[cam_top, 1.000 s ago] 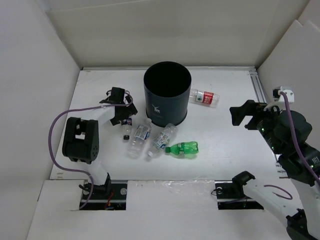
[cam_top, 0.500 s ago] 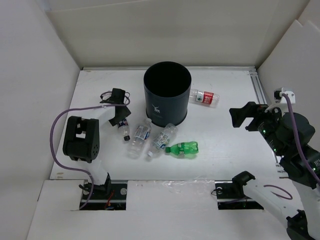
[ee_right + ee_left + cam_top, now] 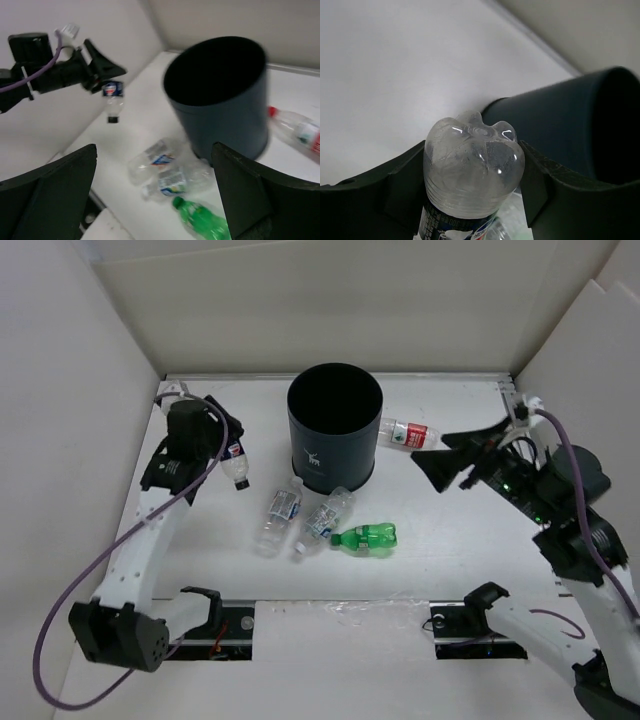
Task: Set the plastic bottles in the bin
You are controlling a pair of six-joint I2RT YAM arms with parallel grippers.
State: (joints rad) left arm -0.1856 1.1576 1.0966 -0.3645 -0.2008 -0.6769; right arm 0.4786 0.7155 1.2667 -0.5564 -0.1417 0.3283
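Note:
My left gripper [image 3: 222, 447] is shut on a clear plastic bottle with a blue-white label [image 3: 237, 464], held in the air left of the bin [image 3: 335, 425] with its cap hanging down. In the left wrist view the bottle's base [image 3: 472, 162] fills the gap between both fingers, with the bin [image 3: 580, 125] behind. Two more clear bottles [image 3: 279, 516] [image 3: 326, 517] and a green one [image 3: 366, 536] lie in front of the bin. A red-labelled bottle [image 3: 411, 434] lies to its right. My right gripper [image 3: 447, 454] hovers open near that one, holding nothing.
White walls close in the table on the left, back and right. A metal rail [image 3: 516, 412] runs along the right rear edge. A purple cable [image 3: 70, 630] loops down from the left arm. The right wrist view shows the left arm [image 3: 45, 75] and bin [image 3: 220, 100].
My left gripper closed on the clear bottle and lifted it off the table, up and toward the back left. The right arm swung left and up toward the bin.

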